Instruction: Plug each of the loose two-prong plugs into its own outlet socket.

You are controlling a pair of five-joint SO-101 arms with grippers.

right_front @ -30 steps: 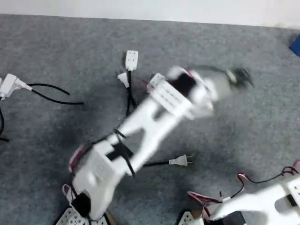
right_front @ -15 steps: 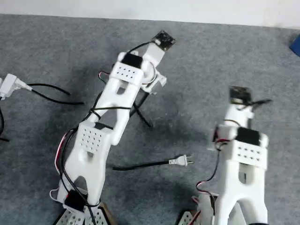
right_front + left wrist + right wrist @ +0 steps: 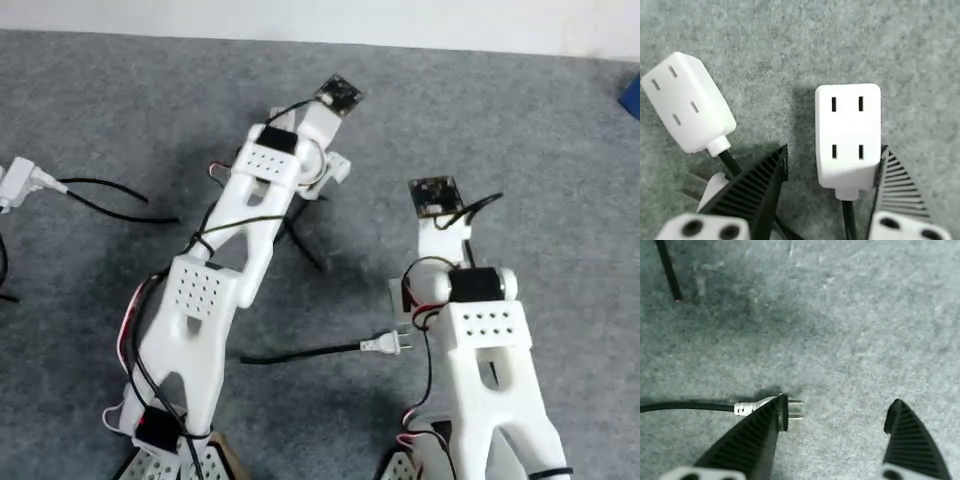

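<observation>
Judging plugging unfinished, we hold left gripper (image 3: 834,150) wide open, empty, astride the white plastic outlet block (image 3: 847,135); right gripper (image 3: 840,401) likewise over the five-o'clock white two-prong plug (image 3: 745,408).

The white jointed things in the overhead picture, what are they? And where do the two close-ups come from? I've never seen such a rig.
They are two small robot arms over a grey carpet, seen by a fixed camera above. Each close-up comes from a camera on one arm's wrist, looking past its black hand. The left hand is open, one finger on each side of a white outlet block; a second outlet block lies beside it. The right hand is open over a loose two-prong plug on a black cord. Neither hand holds anything.
</observation>
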